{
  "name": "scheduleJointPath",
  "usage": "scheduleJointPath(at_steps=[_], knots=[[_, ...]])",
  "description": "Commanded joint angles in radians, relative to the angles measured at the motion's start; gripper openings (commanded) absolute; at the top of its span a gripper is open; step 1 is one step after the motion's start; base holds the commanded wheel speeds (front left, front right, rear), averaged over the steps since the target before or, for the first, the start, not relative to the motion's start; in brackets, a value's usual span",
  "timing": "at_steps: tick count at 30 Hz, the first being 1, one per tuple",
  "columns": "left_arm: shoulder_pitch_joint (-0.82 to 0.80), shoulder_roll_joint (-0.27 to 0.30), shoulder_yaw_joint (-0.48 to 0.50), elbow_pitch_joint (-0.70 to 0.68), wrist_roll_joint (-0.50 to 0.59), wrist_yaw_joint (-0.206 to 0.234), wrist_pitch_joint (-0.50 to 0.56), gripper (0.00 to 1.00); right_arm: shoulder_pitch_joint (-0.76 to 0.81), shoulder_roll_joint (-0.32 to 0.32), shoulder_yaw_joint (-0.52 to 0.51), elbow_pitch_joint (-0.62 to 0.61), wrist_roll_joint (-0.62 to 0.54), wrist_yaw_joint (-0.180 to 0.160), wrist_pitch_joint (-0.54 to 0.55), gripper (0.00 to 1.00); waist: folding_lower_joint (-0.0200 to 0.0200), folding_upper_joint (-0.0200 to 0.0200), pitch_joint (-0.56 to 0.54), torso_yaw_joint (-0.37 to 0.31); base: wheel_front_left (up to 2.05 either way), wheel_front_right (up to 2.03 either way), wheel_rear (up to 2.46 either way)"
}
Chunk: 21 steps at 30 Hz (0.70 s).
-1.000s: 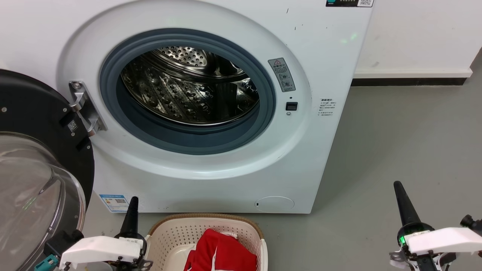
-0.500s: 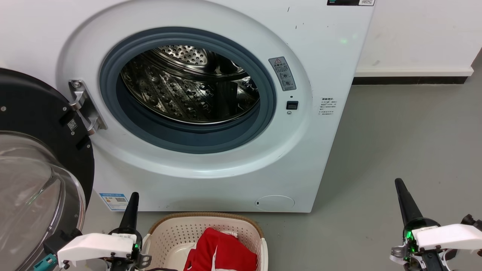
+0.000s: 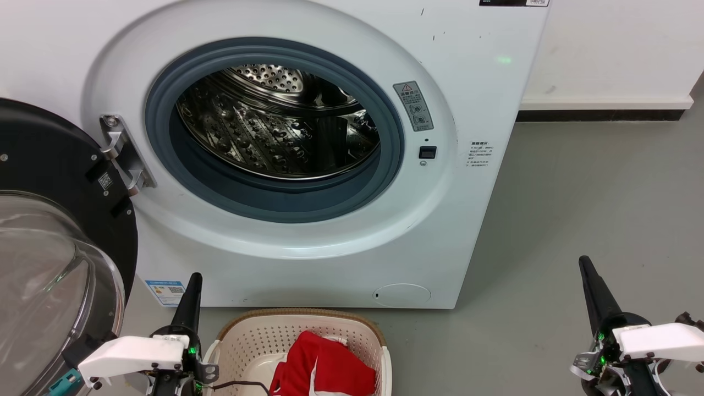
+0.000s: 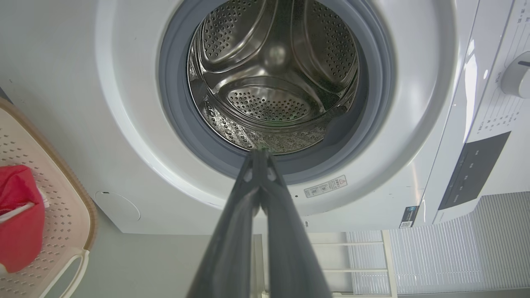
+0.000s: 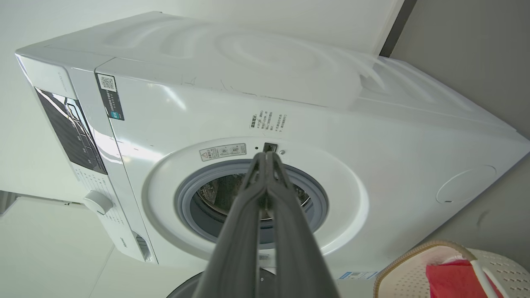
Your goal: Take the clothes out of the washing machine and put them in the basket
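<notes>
The white washing machine (image 3: 484, 82) stands with its black-rimmed glass door (image 3: 49, 264) swung open to the left, and its shiny steel drum (image 3: 275, 126) holds nothing I can see. Red clothes (image 3: 324, 368) with white trim lie in the cream basket (image 3: 247, 341) on the floor in front of the machine. My left gripper (image 3: 193, 278) is shut, low at the basket's left side. My right gripper (image 3: 584, 261) is shut too, over the grey floor to the right. The left wrist view looks into the bare drum (image 4: 269, 82), basket (image 4: 70, 231) at its left edge.
Grey floor (image 3: 594, 192) spreads to the right of the machine up to a white wall with a dark skirting (image 3: 599, 115). The open door takes up the space at the left. A white slatted rack (image 4: 364, 256) shows in the left wrist view.
Both arms sit slightly higher in the head view, and the picture has shifted a little upward. The clothes and basket lie as before.
</notes>
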<state>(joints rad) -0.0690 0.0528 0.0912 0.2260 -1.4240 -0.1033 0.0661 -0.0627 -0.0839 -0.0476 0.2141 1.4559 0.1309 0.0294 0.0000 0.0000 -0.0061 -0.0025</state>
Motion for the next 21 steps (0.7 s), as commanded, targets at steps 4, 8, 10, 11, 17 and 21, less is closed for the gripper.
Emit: scheduleJointPath(at_steps=[4, 8, 10, 11, 17, 21], knots=[[-0.025, 0.001, 0.006, 0.004, -0.047, -0.011, 0.013, 0.0, -0.029, 0.001, -0.007, 0.006, 0.049, 0.0, 0.015, 0.0, 0.0, 0.0, 0.002, 0.0, 0.0, 0.0, 0.0], [-0.027, 0.001, 0.01, 0.008, -0.08, -0.014, 0.02, 0.0, -0.032, 0.002, -0.012, 0.011, 0.08, 0.0, 0.023, 0.0, 0.0, 0.0, 0.003, 0.001, 0.0, 0.0, 0.0], [-0.03, 0.001, 0.011, 0.01, -0.094, -0.017, 0.024, 0.0, -0.035, 0.002, -0.014, 0.014, 0.095, 0.0, 0.027, 0.0, 0.0, 0.0, 0.004, 0.001, 0.0, 0.0, 0.0], [-0.032, 0.001, 0.012, 0.011, -0.101, -0.019, 0.027, 0.0, -0.036, 0.003, -0.015, 0.015, 0.103, 0.0, 0.03, 0.0, 0.0, 0.0, 0.004, 0.001, 0.0, 0.0, 0.0], [-0.039, 0.001, 0.017, 0.016, -0.147, -0.024, 0.037, 0.0, -0.045, 0.004, -0.021, 0.023, 0.146, 0.0, 0.043, 0.0, 0.0, 0.0, 0.007, 0.002, 0.0, 0.0, 0.0], [-0.043, 0.0, 0.02, 0.019, -0.174, -0.029, 0.045, 0.0, -0.049, 0.005, -0.025, 0.028, 0.174, 0.0, 0.051, 0.0, 0.0, 0.0, 0.008, 0.002, 0.0, 0.0, 0.0]])
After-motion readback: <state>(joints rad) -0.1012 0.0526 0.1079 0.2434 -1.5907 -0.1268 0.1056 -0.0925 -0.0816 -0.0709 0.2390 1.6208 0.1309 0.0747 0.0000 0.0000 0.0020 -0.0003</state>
